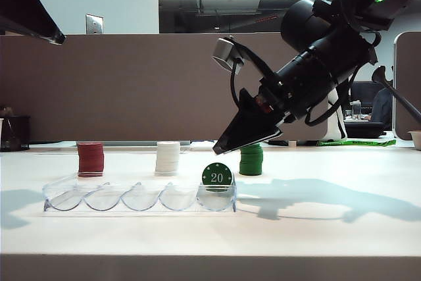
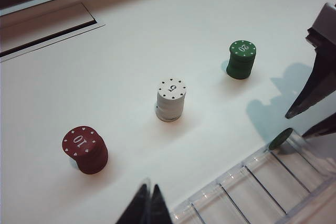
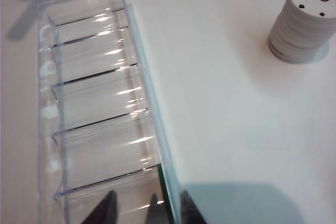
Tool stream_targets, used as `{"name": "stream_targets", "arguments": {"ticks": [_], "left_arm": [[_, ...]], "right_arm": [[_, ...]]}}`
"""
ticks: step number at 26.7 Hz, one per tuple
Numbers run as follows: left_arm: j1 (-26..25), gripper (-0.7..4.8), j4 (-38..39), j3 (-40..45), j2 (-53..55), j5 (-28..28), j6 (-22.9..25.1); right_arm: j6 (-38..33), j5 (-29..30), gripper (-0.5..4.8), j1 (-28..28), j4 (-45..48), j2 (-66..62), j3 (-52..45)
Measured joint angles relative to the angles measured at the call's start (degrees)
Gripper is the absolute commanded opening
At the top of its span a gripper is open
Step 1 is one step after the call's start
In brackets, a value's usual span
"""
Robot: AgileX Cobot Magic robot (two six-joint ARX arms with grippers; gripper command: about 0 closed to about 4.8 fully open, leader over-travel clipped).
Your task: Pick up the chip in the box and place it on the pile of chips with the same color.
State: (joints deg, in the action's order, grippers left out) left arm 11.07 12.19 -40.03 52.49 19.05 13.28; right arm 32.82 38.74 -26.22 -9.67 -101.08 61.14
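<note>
— Exterior view, nearest first?
— Box [image 1: 131, 199], chip [image 1: 217, 176] upright in its three o'clock end slot; right gripper [image 1: 227, 146] just above, fingers spread
— Beyond?
— Green pile [image 1: 250, 160] at one o'clock; left gripper [image 2: 147, 205] pressed together

red stack [image 1: 91, 158] left | white stack [image 1: 168, 157] middle | both upright on table [image 1: 329, 228]

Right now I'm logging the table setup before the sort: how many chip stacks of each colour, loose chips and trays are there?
Red stack: 1
White stack: 1
Green stack: 1
Loose green chip, standing in the tray's end slot: 1
Clear tray: 1
Total: 5

The right gripper hangs over the chip; the left gripper is high above the table.
</note>
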Motion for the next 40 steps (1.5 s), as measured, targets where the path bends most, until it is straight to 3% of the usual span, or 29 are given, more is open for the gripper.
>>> {"name": "stream_targets", "arguments": {"ticks": [22,40], "left_arm": [[0.0,-0.06,-0.6,0.0,0.7,0.0,0.0],[0.0,-0.06,-0.7,0.0,0.8,0.0,0.0]], "right_arm": [[-0.2,1.6,1.57,-0.4,-0.9,-1.8,0.0],[-0.6,2.4,1.48,-0.9,3.8,-1.8,0.0]]}}
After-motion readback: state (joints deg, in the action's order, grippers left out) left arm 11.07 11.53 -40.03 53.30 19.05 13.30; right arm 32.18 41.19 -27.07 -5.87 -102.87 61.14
